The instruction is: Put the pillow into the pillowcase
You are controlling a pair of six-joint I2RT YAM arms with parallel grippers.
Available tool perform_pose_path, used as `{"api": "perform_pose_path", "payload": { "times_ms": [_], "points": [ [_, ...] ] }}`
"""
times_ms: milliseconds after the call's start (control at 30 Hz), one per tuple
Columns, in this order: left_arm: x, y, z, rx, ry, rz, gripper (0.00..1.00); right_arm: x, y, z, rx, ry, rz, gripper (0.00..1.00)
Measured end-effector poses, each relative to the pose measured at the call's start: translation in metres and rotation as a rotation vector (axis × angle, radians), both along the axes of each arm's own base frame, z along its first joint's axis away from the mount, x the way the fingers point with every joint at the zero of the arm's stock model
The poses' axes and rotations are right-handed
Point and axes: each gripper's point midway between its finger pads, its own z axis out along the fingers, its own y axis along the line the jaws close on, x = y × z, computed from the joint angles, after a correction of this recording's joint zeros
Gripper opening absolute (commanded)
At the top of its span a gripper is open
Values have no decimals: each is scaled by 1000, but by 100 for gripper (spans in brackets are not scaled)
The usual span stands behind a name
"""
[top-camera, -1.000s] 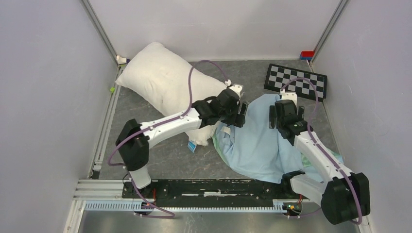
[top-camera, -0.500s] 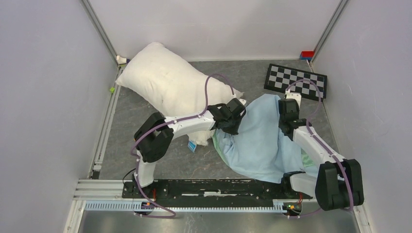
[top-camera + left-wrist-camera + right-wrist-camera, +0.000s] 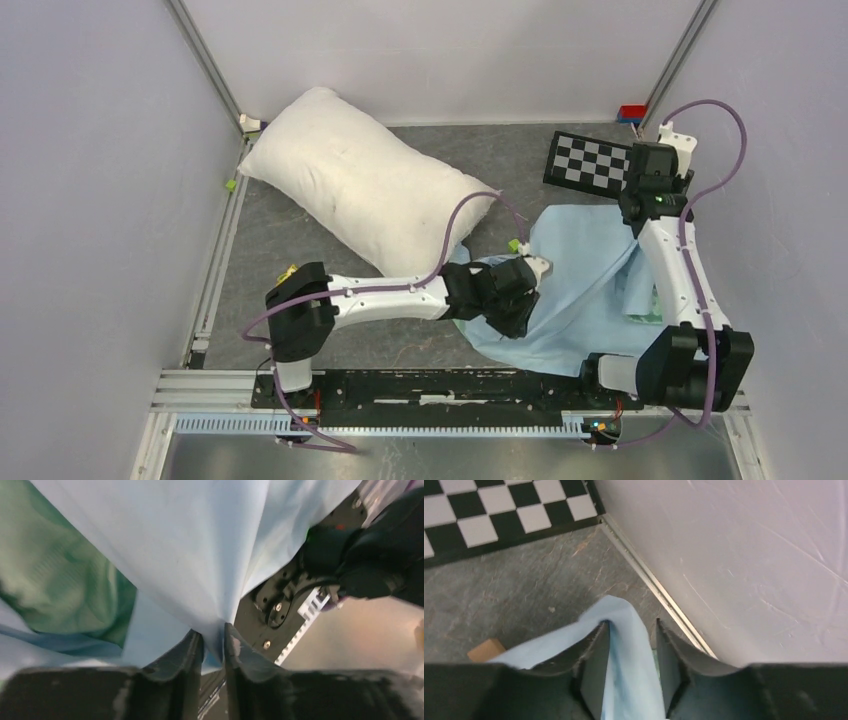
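Observation:
The off-white pillow point(image 3: 360, 190) lies at the back left, apart from both grippers. The light-blue pillowcase point(image 3: 590, 290) lies wrinkled at the right of the floor. My left gripper point(image 3: 520, 310) is shut on its near-left edge; in the left wrist view the gripper point(image 3: 214, 630) pinches a fold of blue fabric point(image 3: 190, 555), with the mint-green reverse point(image 3: 60, 580) showing to the left. My right gripper point(image 3: 643, 208) is raised by the right wall and partly open around the pillowcase's far-right corner; in the right wrist view blue fabric point(image 3: 629, 670) runs between the jaws of the gripper point(image 3: 629, 627).
A black-and-white checkerboard point(image 3: 595, 160) lies at the back right, also in the right wrist view point(image 3: 499, 510). A red and blue block point(image 3: 631, 112) sits in the back right corner. The right wall point(image 3: 749, 555) is close to my right gripper. The base rail point(image 3: 430, 385) runs along the near edge.
My left gripper has swung off the pillow's end, toward the near edge, holding the pillowcase edge. My right gripper has moved from the pillowcase's middle back to the right wall, pulling the fabric along.

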Motion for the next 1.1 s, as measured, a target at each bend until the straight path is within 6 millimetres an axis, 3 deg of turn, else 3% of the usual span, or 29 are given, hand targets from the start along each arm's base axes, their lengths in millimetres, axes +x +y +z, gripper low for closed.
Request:
{"api": "perform_pose_path", "payload": {
  "times_ms": [100,200,300,400,500,567,667,767,833,933,1100],
  "points": [
    [-17,13,-24,54,44,-16,64,2,13,-1,30,2,59,71],
    [-12,29,-36,98,55,18,75,5,42,11,58,-49,171,76],
    [3,42,-22,90,20,74,78,9,90,34,83,-137,336,78],
    [24,58,15,37,-40,158,79,15,138,44,131,-214,521,81],
    [55,81,55,-30,-104,278,79,19,177,27,189,-206,669,83],
    [79,97,65,-43,-127,356,79,23,200,5,219,-158,744,83],
    [107,113,53,0,-133,438,78,27,234,-37,262,-59,844,78],
    [116,116,13,100,-97,453,77,21,264,-73,293,26,930,70],
    [113,115,-15,168,-69,440,74,17,282,-85,299,56,986,58],
    [110,115,-45,235,-42,435,63,14,308,-90,308,47,1072,55],
    [108,119,-74,269,-12,478,12,9,332,-99,353,6,1172,54]
  ]
}}
